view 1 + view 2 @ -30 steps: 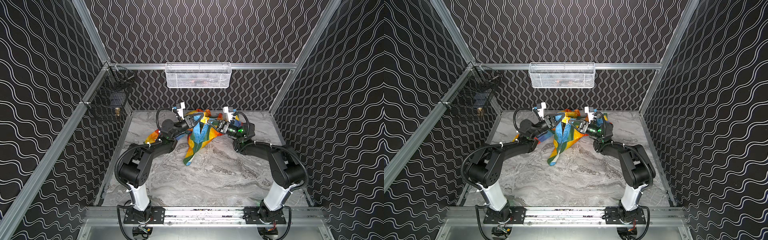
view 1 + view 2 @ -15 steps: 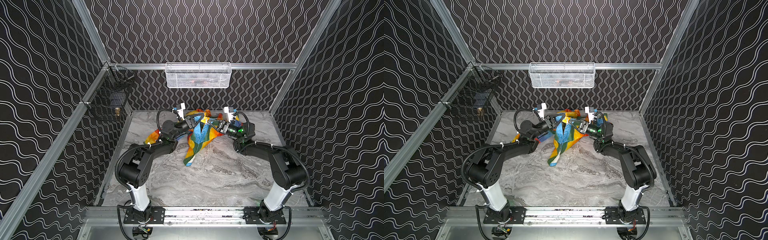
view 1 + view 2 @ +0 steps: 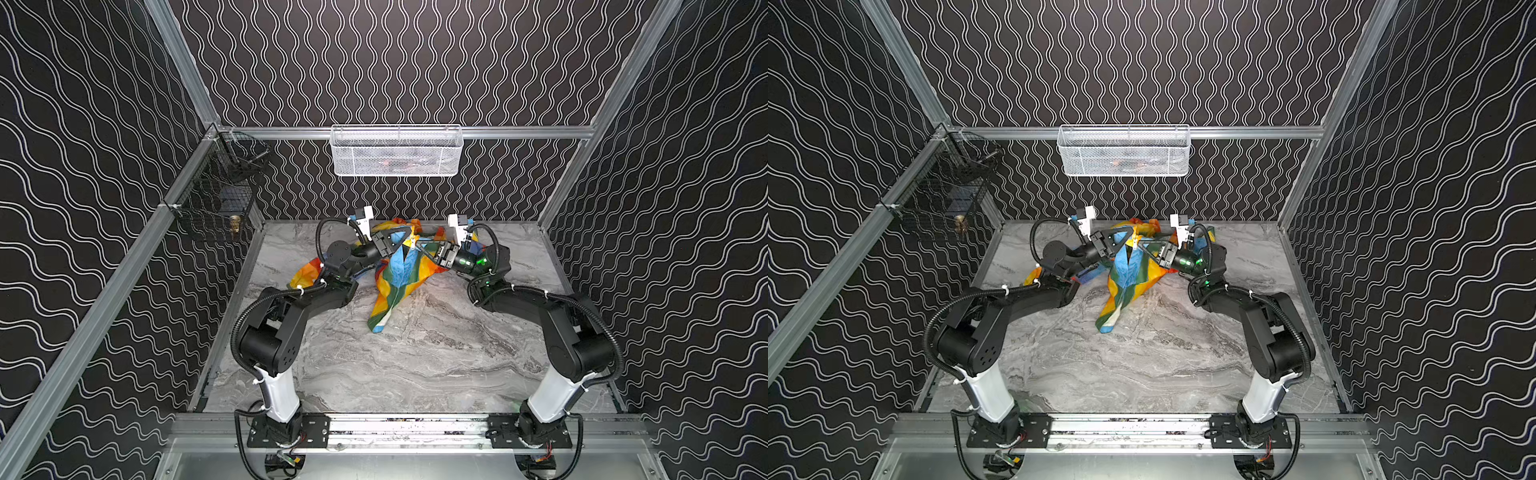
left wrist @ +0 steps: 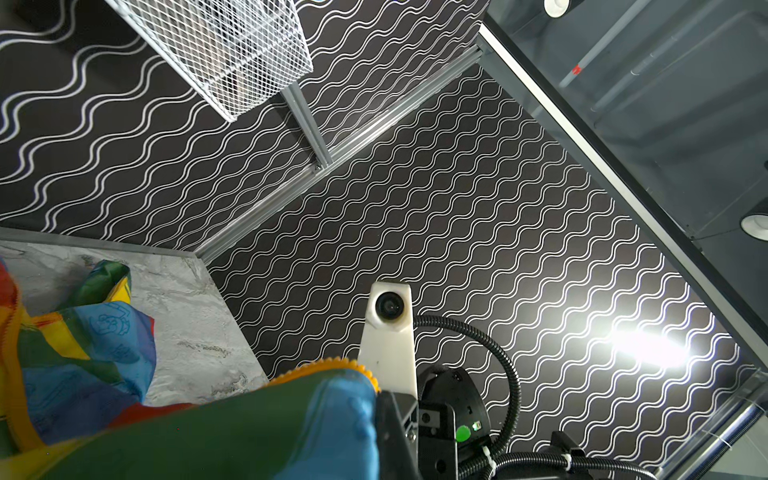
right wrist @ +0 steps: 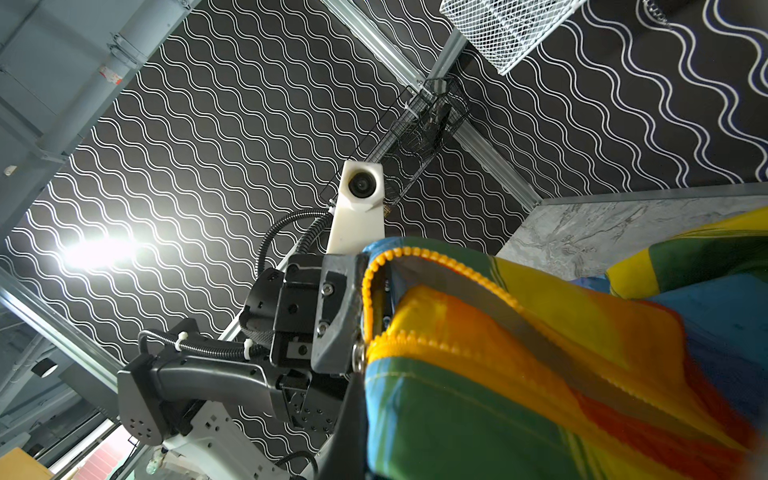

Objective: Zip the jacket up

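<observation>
The left claw [image 3: 406,242] and the right claw [image 3: 419,246] are both pinching tightly closed on the jacket [image 3: 400,276], holding its front edges up at the twelve o'clock end of the tabletop [image 3: 415,365]. The two zipper rows [image 5: 436,257] are standing apart, so I judge the zipping is not started yet.

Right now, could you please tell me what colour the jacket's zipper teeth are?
Orange; the zipper teeth show best in the right wrist view.

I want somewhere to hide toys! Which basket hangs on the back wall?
The white metal mesh basket; the black wire basket hangs on the side wall's rail instead.
</observation>
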Controlling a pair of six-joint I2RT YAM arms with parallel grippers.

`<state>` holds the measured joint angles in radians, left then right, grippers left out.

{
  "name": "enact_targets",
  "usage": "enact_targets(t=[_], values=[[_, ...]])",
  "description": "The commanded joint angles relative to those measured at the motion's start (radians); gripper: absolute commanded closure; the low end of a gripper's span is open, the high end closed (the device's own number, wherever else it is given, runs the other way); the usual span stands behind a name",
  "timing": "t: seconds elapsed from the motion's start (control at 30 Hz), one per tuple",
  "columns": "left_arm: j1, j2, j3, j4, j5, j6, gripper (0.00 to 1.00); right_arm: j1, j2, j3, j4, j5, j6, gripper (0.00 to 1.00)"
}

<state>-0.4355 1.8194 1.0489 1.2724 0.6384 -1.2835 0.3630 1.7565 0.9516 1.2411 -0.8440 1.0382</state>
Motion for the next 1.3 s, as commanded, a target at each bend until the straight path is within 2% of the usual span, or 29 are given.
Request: enact_targets(t=[0.0,0.3,1.27], values=[[-0.001,0.001,0.007,0.063,0.012,-0.017,1.0,0.001,-0.017,-0.008,0.03,0.022,-0.022,1.0],[-0.012,-0.023,-0.001,0.032,0.016,0.006,1.0,0.001,0.013,0.001,0.083,0.02,0.018,1.0],[-0.012,-0.033,0.03,-0.024,-0.002,0.038,1.0,-0.006,-0.026,-0.033,0.111,0.007,0.009,1.0]])
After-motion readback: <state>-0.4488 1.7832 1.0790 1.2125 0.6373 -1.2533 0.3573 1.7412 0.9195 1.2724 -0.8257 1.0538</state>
